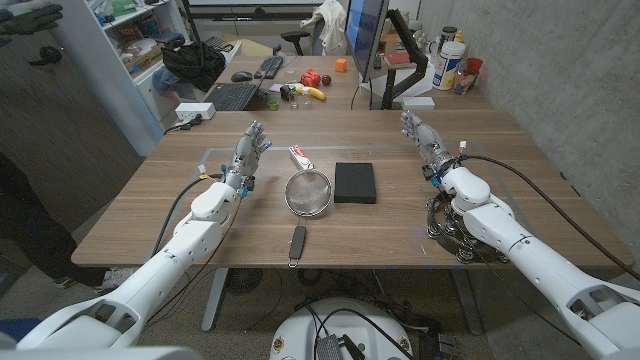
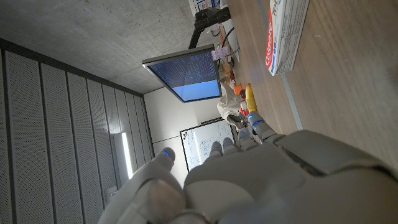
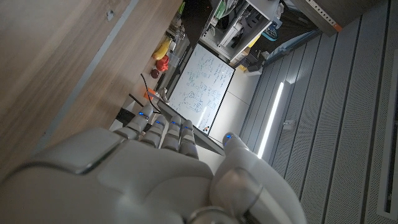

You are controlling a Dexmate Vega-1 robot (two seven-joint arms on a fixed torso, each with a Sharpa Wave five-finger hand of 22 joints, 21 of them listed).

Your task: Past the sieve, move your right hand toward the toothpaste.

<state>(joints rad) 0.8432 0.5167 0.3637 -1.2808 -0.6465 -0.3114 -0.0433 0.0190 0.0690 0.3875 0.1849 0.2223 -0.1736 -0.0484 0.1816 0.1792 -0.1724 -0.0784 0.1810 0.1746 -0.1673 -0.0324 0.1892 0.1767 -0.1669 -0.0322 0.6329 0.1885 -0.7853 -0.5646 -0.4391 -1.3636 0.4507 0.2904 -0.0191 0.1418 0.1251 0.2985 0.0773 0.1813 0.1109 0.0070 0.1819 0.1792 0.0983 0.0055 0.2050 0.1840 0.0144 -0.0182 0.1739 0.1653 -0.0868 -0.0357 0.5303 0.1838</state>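
Observation:
A metal sieve (image 1: 308, 191) sits at the middle of the wooden table (image 1: 520, 165). Just behind it to the left lies the red and white toothpaste box (image 1: 299, 157), also seen in the left wrist view as a box (image 2: 285, 32) on the wood. My right hand (image 1: 420, 133) is far to the right, over the table's right part, fingers straight and apart, holding nothing. My left hand (image 1: 250, 150) is left of the toothpaste, fingers stretched out and empty. The right wrist view looks along the back of my right hand (image 3: 161, 168).
A black block (image 1: 355, 182) lies right of the sieve. A dark slim object (image 1: 297, 244) lies near the front edge. Behind the table stands another desk with a monitor (image 1: 366, 35), keyboards and fruit. A black tambourine (image 1: 445, 222) lies under my right forearm.

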